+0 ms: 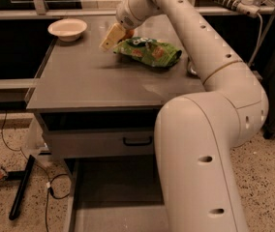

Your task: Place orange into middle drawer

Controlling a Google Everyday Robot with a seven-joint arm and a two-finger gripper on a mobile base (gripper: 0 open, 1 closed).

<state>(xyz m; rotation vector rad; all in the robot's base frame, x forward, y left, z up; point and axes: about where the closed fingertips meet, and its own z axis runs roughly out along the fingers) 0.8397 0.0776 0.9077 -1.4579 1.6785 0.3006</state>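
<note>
Orange at claw, beside green bag

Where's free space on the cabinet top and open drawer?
Free: the front half of the cabinet top, from its front edge up to the chip bag and white bowl; also the middle drawer floor beside the arm. Crowded: the back, where the end effector sits by the orange beside the bag.

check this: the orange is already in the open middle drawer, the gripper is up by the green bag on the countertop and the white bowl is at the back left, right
Not quite. The camera view shows the orange up on the countertop, right beside the gripper and the green bag; the visible floor of the open middle drawer holds no orange. The rest stands: the white bowl is at the back left.
</note>
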